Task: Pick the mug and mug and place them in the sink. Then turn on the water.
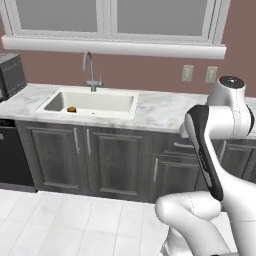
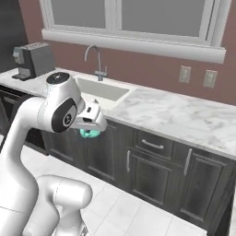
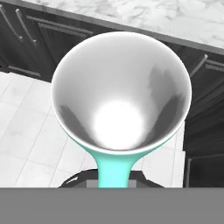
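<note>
Teal mug (image 3: 120, 105), white inside, sits dead centre of the hand view, handle down at the bottom edge. My gripper (image 2: 91, 131) is nearly closed, clamped on that handle. In the right base view it hangs left of centre, in front of the dark cabinets (image 2: 152, 161), off the counter. Black mug (image 1: 71, 109) already sits in the sink (image 1: 125, 100), upper left of the left base view. I judge step two: carry teal over the basin, lower, release. Then the faucet (image 1: 90, 70) lever. Marble counter (image 2: 184, 115), white tile floor (image 1: 60, 220), window above.
</note>
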Robot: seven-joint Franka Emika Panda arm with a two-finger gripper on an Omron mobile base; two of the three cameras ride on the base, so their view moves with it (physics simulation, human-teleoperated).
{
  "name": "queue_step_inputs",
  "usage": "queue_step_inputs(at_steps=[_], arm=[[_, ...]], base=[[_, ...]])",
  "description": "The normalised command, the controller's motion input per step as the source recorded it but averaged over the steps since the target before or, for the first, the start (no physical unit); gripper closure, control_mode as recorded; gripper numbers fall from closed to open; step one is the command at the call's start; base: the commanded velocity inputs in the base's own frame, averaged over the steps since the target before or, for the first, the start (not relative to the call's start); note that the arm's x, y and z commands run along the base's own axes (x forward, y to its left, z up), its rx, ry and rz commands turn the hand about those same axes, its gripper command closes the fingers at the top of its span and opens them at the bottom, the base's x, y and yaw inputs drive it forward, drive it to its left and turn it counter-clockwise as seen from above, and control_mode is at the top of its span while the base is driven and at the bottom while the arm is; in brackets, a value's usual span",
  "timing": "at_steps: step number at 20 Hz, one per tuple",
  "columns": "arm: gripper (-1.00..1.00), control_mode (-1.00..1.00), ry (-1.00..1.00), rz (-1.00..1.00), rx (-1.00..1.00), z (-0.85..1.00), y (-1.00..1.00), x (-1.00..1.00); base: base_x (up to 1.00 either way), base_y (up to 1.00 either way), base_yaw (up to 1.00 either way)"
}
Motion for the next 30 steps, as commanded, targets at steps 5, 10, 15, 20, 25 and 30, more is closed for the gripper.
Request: queue_step_inputs(at_steps=[5, 10, 15, 20, 25, 30], arm=[[1.00, 1.00, 0.00, 0.00, 0.00, 0.00, 0.00, 0.00], [1.00, 1.00, 0.00, 0.00, 0.00, 0.00, 0.00, 0.00], [1.00, 1.00, 0.00, 0.00, 0.00, 0.00, 0.00, 0.00], [1.00, 1.00, 0.00, 0.00, 0.00, 0.00, 0.00, 0.00], [1.00, 1.00, 0.00, 0.00, 0.00, 0.00, 0.00, 0.00], [1.00, 1.00, 0.00, 0.00, 0.00, 0.00, 0.00, 0.00]], base=[[0.72, 0.09, -0.17], [0.65, 0.27, -0.18], [0.45, 0.46, -0.21], [0.32, 0.68, -0.24], [0.39, 0.61, -0.24], [0.60, 0.25, -0.20]])
